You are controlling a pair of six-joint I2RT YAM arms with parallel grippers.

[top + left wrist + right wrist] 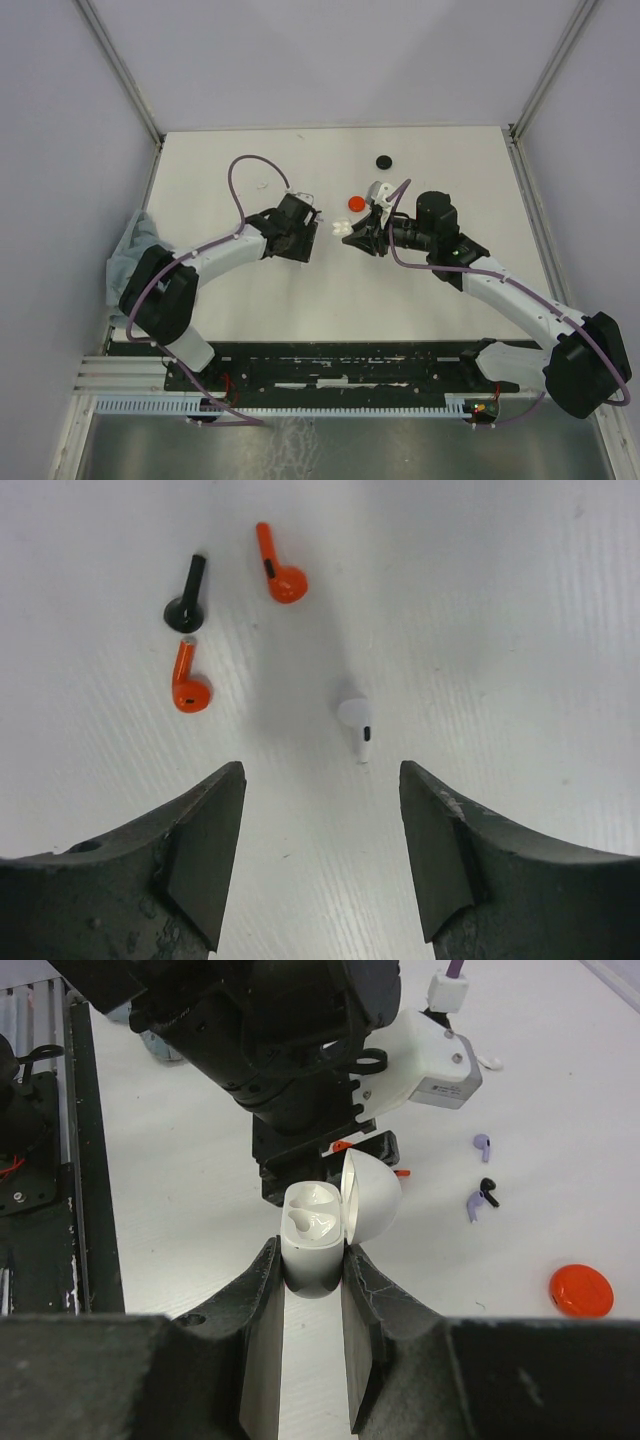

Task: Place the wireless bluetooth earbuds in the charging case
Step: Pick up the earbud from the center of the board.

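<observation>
R fingers [250, 1305] pinch the white charging case [312, 1225] by its two sides. Its lid [372, 1195] is hinged open, tilted to the right in the R wrist view, w/ both wells facing up. The case looks lifted off the tabletop [420, 300], but that's hard to confirm from these angles.

L fingers [205, 860] sit just left of the case in the top view. They're spread wide w/ nothing between them. The white earbud [355, 720] lies flat on the tabletop just ahead of their gap, touching neither finger, stem pointing back toward them. Further out lie two red earbuds [280, 570] and a black earbud [187, 598], its head just beside one red stem tip.

Right of the case in the R wrist view are two lavender earbuds [483, 1145], well apart from it, w/ another black bud [489, 1192] just beside the nearer one.

In the top view the red case [356, 203] sits just beyond the white charging case, the black case [383, 161] further beyond.
</observation>
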